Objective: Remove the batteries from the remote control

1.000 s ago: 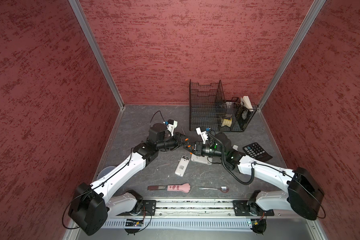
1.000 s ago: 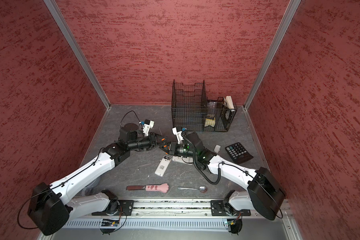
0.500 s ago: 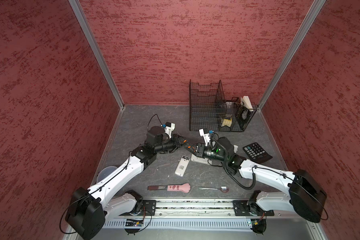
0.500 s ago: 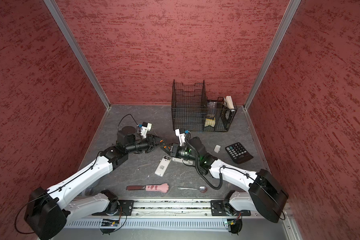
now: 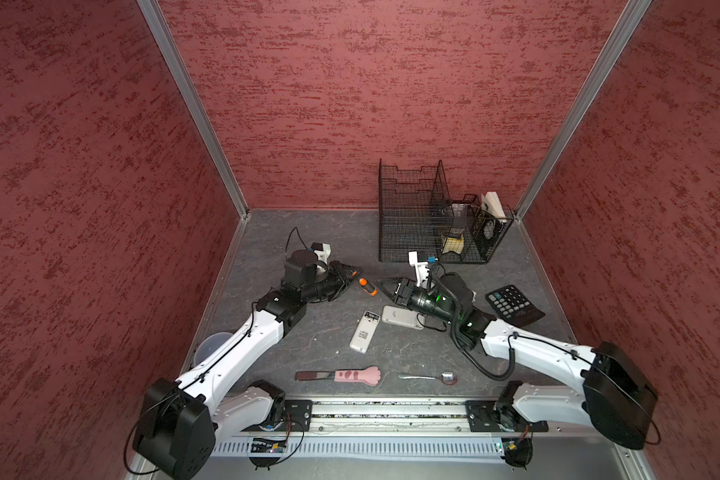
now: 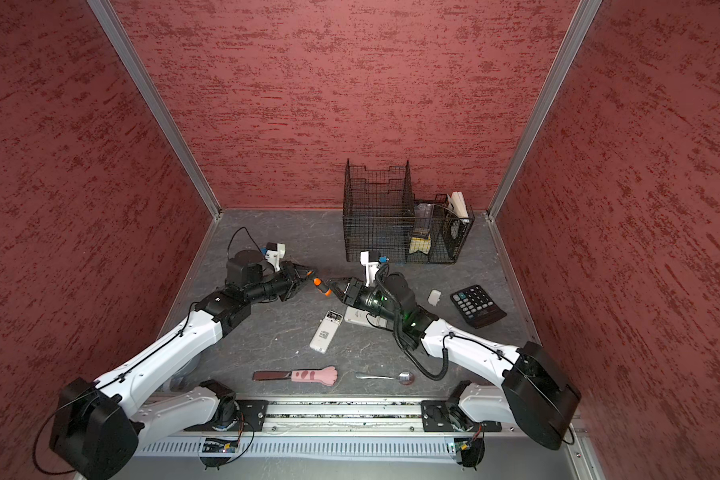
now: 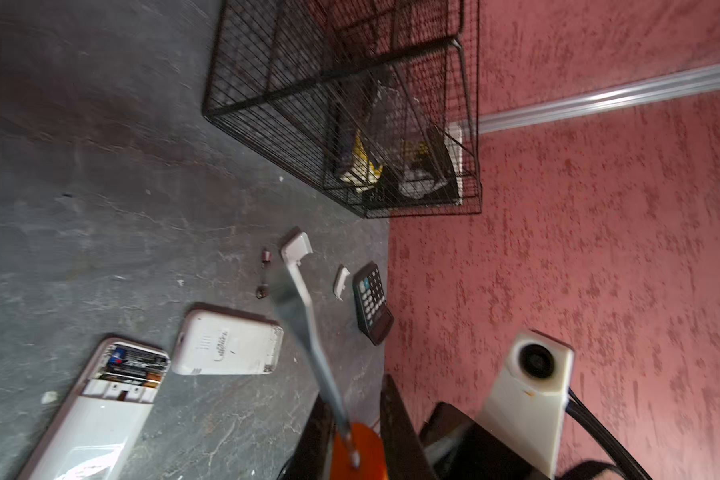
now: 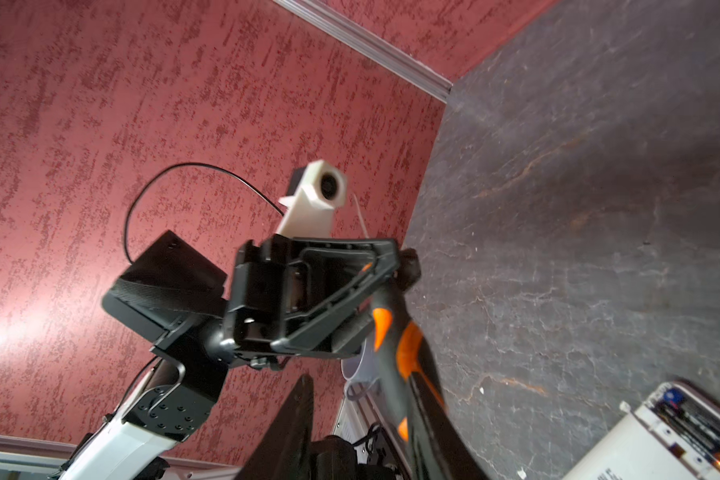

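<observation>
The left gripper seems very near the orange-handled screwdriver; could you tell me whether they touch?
Touching. In the right wrist view the left gripper pinches the narrow end of the screwdriver, with no gap between them.

The back left corner of the desk is my widest opening, bare from the back edge to my left tool. The wire basket walls off the back right corner. Mid-desk is tight. A screwdriver bridges the gap between the left tool and my right tool. An open remote and a second remote lie just frontward of them. By the right edge, a calculator and a small white cover crowd the approach. Near the front edge lie a pink-handled knife and a spoon. A bare strip runs between these and the remotes. A plastic cup sits at the left edge, under my left arm.
</observation>
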Motion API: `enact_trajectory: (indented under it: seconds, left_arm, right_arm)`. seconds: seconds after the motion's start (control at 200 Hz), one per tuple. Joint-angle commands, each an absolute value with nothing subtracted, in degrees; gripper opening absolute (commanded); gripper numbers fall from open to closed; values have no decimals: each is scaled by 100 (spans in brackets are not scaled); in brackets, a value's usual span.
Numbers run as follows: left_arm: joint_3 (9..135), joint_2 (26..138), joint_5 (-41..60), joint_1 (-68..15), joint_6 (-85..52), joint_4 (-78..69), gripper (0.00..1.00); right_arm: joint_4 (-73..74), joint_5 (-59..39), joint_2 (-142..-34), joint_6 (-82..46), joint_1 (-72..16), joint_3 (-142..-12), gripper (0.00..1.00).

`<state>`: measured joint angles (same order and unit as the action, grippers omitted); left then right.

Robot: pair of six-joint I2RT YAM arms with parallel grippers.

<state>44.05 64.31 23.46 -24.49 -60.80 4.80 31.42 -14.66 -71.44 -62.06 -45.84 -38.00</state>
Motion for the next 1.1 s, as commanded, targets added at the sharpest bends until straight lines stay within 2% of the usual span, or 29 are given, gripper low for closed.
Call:
enact_trajectory:
  seconds: [0.0,0.24,0.536,1.092]
  left_arm:
    - [4461,6497,1990,-2435,-6040,695,0]
    - [4499,6451,1953,-2401,-6236,466,0]
    - [4474,6425,2284,-2259,-6608,193,0]
    - [4464,6420,2364,-2249,-6718,73,0]
  right_arm:
    - [3048,-967,-7022,-6111,-4671,-4079,41]
    - [2623,-265,-7134,-6110,-4929,-4271,46]
    - [2993,-534,-7510,-6187,-4955,-4212,50]
    - [3202,-843,-8296,-6200,-4979,-4851,49]
